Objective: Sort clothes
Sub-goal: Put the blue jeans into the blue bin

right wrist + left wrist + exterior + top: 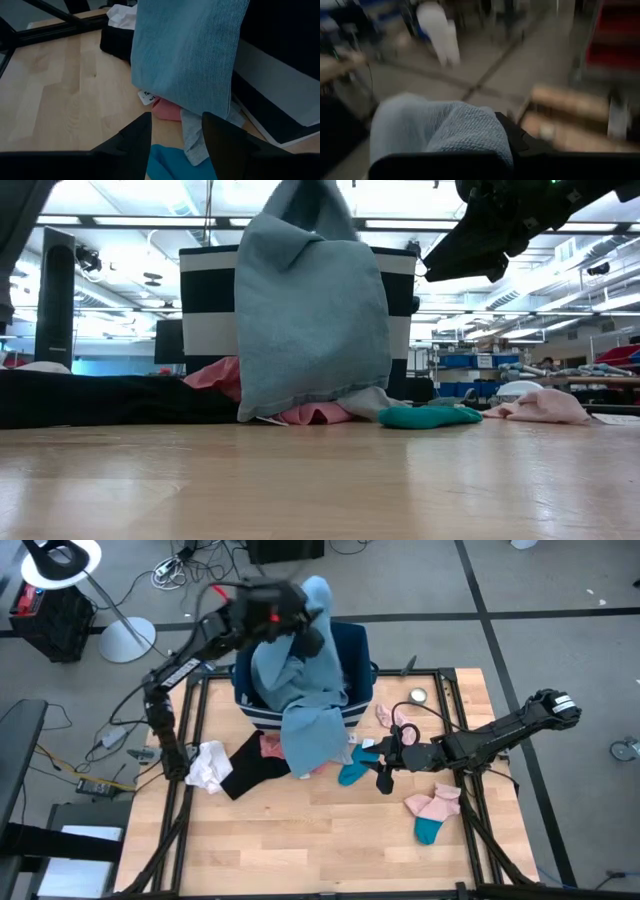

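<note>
My left gripper [300, 615] is high above the navy striped bin [355, 650], shut on a large light-blue piece [305, 690]. The piece hangs down across the bin's front wall [400, 290]. Its lower hem [185, 102] reaches the coral-pink [167, 110] and grey [192, 132] items on the table. My right gripper [175, 137] hovers part open well above the table, right of the hem, near a teal sock [352, 774]. A black garment [255, 765] and a white one [208, 765] lie to the left. My left gripper holds the light-blue piece by a bunched part at its top end [445, 132], which bulges between the two fingers. The fingers come nearly level from the table's left, above the bin. The cloth hangs below them, with its hem down at the pile in front of the bin.
Pink and teal socks [437, 810] lie near the right side and one pink sock [395, 718] beside the bin. A small round tin [418, 695] sits at the far right. Black frame rails [470, 770] run along the table's sides. Bare wood [300, 840] spreads along the near side.
</note>
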Robot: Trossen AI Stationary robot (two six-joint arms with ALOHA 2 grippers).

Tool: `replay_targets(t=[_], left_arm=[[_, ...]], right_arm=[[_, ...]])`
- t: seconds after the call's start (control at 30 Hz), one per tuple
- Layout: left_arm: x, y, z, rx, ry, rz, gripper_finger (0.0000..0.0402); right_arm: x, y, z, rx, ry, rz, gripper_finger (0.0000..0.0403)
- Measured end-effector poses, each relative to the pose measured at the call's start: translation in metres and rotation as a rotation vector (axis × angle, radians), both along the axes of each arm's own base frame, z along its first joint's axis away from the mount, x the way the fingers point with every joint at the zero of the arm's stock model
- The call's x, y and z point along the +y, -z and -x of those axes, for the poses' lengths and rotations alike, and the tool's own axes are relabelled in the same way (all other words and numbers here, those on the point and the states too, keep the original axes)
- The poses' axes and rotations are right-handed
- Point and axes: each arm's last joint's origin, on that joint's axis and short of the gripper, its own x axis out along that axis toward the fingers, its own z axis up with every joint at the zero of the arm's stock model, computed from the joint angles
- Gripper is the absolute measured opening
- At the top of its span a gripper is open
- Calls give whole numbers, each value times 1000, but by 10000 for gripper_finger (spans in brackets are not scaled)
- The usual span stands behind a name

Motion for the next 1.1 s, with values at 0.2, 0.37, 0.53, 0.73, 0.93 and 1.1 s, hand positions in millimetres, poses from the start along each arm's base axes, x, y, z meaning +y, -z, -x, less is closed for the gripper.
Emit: replay_targets(t=[0.2,0.37,0.53,0.73,0.93,1.1], left_arm=[[7,45,-15,250,-1,122,1],[10,95,-32,380,79,270,1],[15,166,-44,479,91,379,2],[24,234,-49,385,149,494,2],[36,260,-45,281,108,554,2],[38,261,-45,256,93,556,5]], right_arm=[[0,0,0,5,0,2,175],[0,0,0,6,0,2,175],[0,0,0,5,0,-1,175],[1,1,0,8,-17,-12,175],[1,1,0,7,-18,-13,175],[1,0,0,6,-18,-13,175]])
